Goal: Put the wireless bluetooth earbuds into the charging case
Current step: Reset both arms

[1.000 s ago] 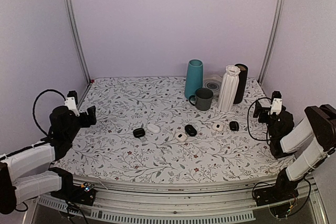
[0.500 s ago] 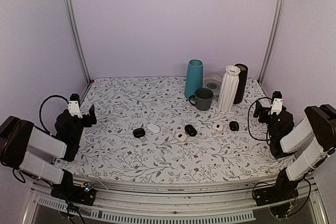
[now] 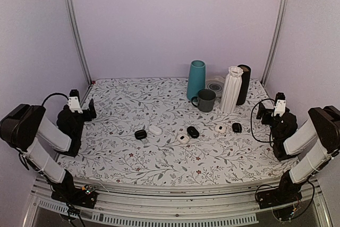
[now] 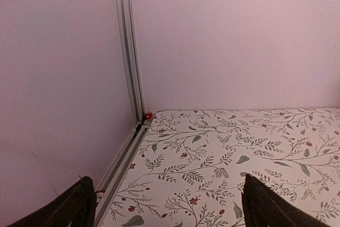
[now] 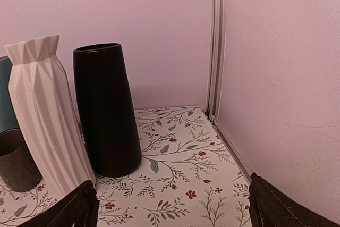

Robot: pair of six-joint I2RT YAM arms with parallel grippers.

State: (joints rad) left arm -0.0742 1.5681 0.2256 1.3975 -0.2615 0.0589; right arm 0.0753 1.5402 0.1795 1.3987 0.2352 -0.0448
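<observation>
Across the middle of the floral table lie small oval pieces: a black case (image 3: 140, 134), a white case (image 3: 155, 129), a black case (image 3: 193, 132) and another black one (image 3: 236, 127). Two white pieces with dark spots (image 3: 183, 138) (image 3: 220, 128) lie among them. The earbuds are too small to tell apart here. My left gripper (image 3: 91, 110) (image 4: 172, 211) hangs open at the left edge, facing the back left corner, with nothing between its fingers. At the right edge my right gripper (image 3: 259, 111) (image 5: 175, 211) is open too, also holding nothing.
At the back right stand a teal vase (image 3: 196, 80), a grey mug (image 3: 206, 100), a white ribbed vase (image 3: 231, 89) (image 5: 45, 115) and a black vase (image 3: 244, 84) (image 5: 106, 110). A white round object (image 3: 215, 85) lies behind them. Metal frame posts (image 4: 127, 51) (image 5: 217, 46) mark the back corners.
The left arm has folded back and up at the left edge, and its gripper has shifted slightly toward the back. The right arm and the objects on the table have not moved.
</observation>
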